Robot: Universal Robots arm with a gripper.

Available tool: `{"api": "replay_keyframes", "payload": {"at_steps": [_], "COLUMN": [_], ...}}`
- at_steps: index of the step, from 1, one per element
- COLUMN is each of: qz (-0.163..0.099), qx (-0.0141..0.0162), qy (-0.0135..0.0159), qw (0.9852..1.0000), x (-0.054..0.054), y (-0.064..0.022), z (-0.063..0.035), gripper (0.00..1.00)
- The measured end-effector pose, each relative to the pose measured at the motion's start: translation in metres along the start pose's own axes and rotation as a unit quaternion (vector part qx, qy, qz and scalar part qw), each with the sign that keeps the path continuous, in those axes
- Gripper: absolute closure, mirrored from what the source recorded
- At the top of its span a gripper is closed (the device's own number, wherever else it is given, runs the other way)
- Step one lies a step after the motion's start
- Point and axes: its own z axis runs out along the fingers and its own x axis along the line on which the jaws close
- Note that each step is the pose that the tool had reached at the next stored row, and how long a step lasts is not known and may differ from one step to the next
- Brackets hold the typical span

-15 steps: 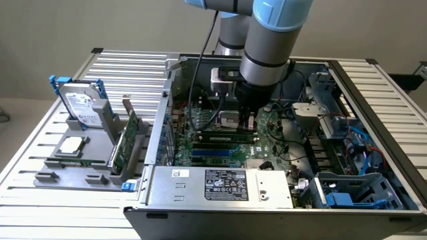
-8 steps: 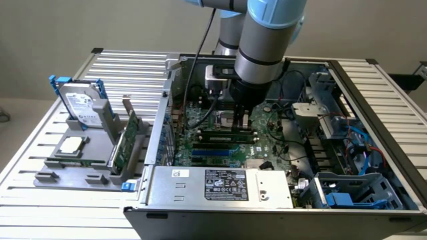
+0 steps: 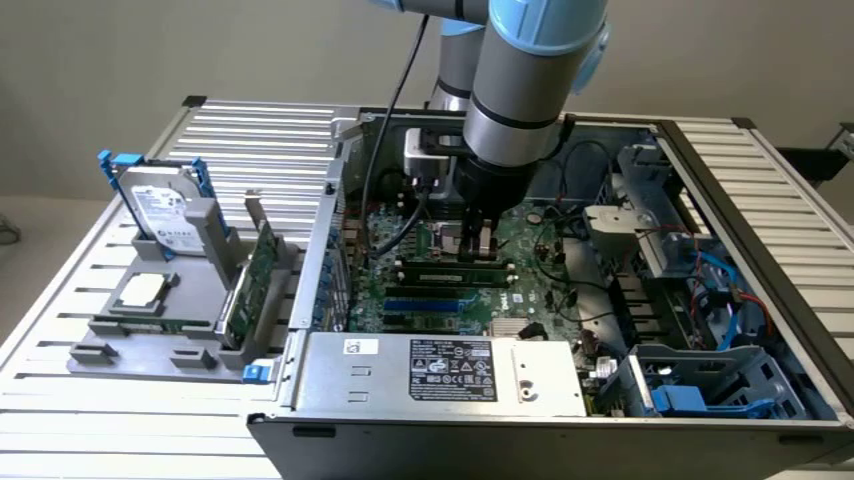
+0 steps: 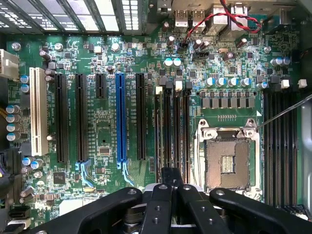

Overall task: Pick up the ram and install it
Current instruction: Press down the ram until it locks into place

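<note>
My gripper [image 3: 478,250] hangs over the motherboard [image 3: 534,290] inside the open computer case, its black fingers pressed together with nothing visible between them. Just below the tips in the exterior view, a long thin green stick that looks like the ram [image 3: 454,268] stands in one of the black memory slots. In the wrist view my shut gripper [image 4: 171,171] points at the group of memory slots [image 4: 173,126] beside the CPU socket [image 4: 226,156], and a pale thin edge [image 4: 159,136] runs along the outermost slot. I cannot tell whether the tips touch the stick.
On the exterior view's left, a grey fixture [image 3: 100,352] holds a hard drive with blue rails [image 3: 163,212], a green expansion card [image 3: 260,280], a chip [image 3: 140,291] and a thin green strip [image 3: 154,325]. Case walls, the power supply [image 3: 441,370] and cables [image 3: 727,300] ring the board.
</note>
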Motion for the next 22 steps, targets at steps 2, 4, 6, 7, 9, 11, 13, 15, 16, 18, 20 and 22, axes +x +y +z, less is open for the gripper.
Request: {"api": "replay_keyframes", "payload": {"at_steps": [2, 4, 6, 7, 9, 11, 13, 15, 16, 18, 20, 22], "qz": [0.000, 0.000, 0.000, 0.000, 0.000, 0.000, 0.000, 0.005, 0.009, 0.019, 0.030, 0.043], "qx": [0.0000, 0.0000, 0.0000, 0.0000, -0.0001, -0.0001, 0.0003, 0.0010, 0.0013, 0.0021, 0.0030, 0.0040], "qy": [0.0000, 0.0000, 0.0000, 0.0000, 0.0001, 0.0000, 0.0001, -0.0004, -0.0007, -0.0013, -0.0022, -0.0031], "qw": [1.0000, 1.0000, 1.0000, 1.0000, 1.0000, 1.0000, 1.0000, 1.0000, 1.0000, 0.9998, 0.9995, 0.9991], "x": [0.0000, 0.0000, 0.0000, 0.0000, 0.0000, 0.0000, -0.0002, -0.0002, -0.0002, -0.0002, -0.0002, -0.0002], "y": [0.0000, 0.0000, 0.0000, 0.0000, 0.0000, 0.0000, 0.0021, 0.0042, 0.0049, 0.0054, 0.0056, 0.0056], "z": [0.0000, 0.0000, 0.0000, 0.0000, 0.0000, 0.0000, 0.0000, 0.0003, 0.0004, 0.0004, 0.0004, 0.0004], "gripper": [0.89, 0.89, 0.89, 0.89, 0.89, 0.89, 0.89, 0.89, 0.89, 0.89, 0.89, 0.89]}}
